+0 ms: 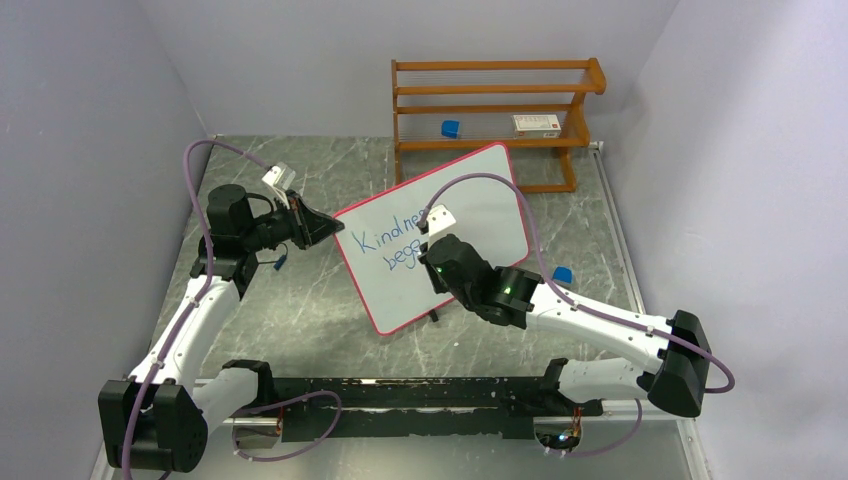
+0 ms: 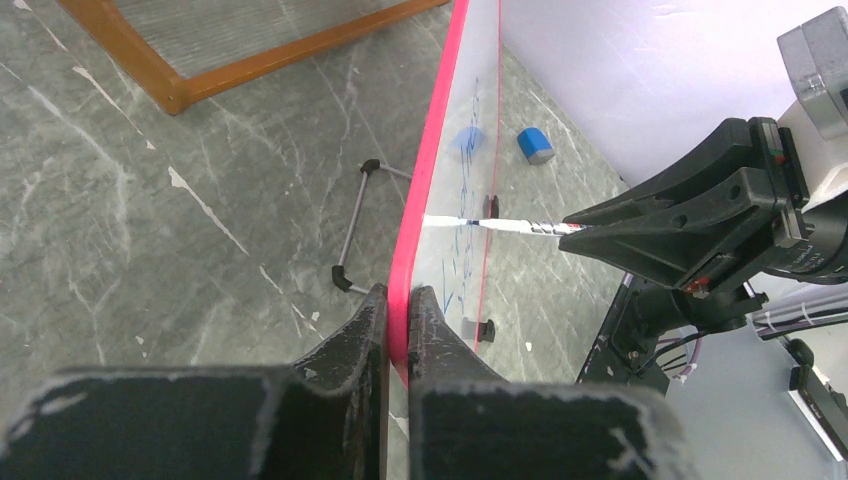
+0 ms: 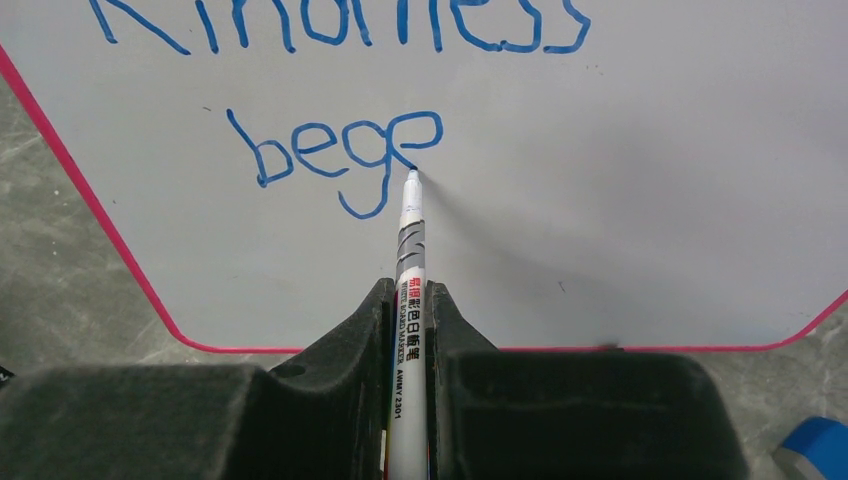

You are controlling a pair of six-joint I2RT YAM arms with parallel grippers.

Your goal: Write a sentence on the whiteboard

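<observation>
The whiteboard [image 1: 480, 205], white with a red-pink rim, stands tilted on the marble table. My left gripper [image 1: 325, 228] is shut on its left edge; in the left wrist view the jaws [image 2: 398, 295] pinch the pink rim [image 2: 425, 200]. My right gripper [image 3: 409, 290] is shut on a white marker [image 3: 409, 260], whose tip touches the board. The sentence [image 3: 387, 175] in blue reads "Kindness" with "bege" below it, and the tip sits at the last "e". In the top view my right gripper [image 1: 432, 248] covers part of the lettering [image 1: 385, 238].
A wooden rack [image 1: 490, 105] stands at the back, holding a small blue object [image 1: 451, 128] and a white box [image 1: 536, 124]. A blue cap-like piece [image 1: 562, 274] lies on the table right of the board. The board's wire stand [image 2: 355, 230] props it from behind.
</observation>
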